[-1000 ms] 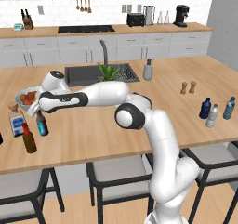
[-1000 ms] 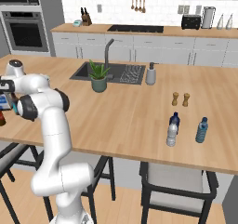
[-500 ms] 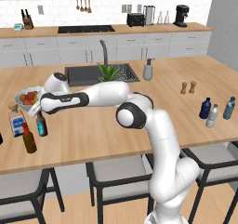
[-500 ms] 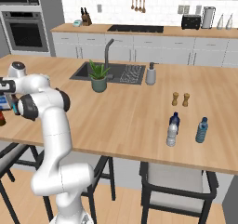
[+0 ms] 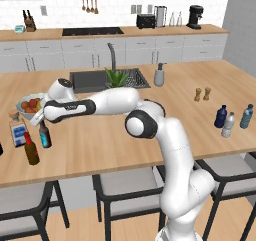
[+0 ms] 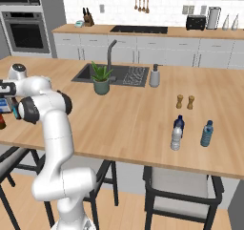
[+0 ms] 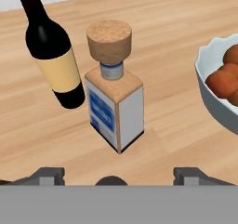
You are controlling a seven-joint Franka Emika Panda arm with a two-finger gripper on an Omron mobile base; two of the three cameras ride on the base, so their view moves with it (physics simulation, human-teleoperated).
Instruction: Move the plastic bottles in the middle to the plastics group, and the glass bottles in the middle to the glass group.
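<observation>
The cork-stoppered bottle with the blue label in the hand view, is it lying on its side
No, the blue-labelled bottle stands upright on the wooden counter, its cork stopper on top, beside a dark bottle with a tan label.

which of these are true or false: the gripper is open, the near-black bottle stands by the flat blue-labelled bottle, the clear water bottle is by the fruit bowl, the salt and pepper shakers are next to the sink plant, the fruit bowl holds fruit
1. The gripper is open. True: its fingertips stand wide apart with nothing between them.
2. The near-black bottle stands by the flat blue-labelled bottle. True.
3. The clear water bottle is by the fruit bowl. False: it stands at the other end of the counter, between the dark blue bottle and the light blue bottle.
4. The salt and pepper shakers are next to the sink plant. False: they stand well apart from it, nearer the plastic bottles.
5. The fruit bowl holds fruit. True.
</observation>
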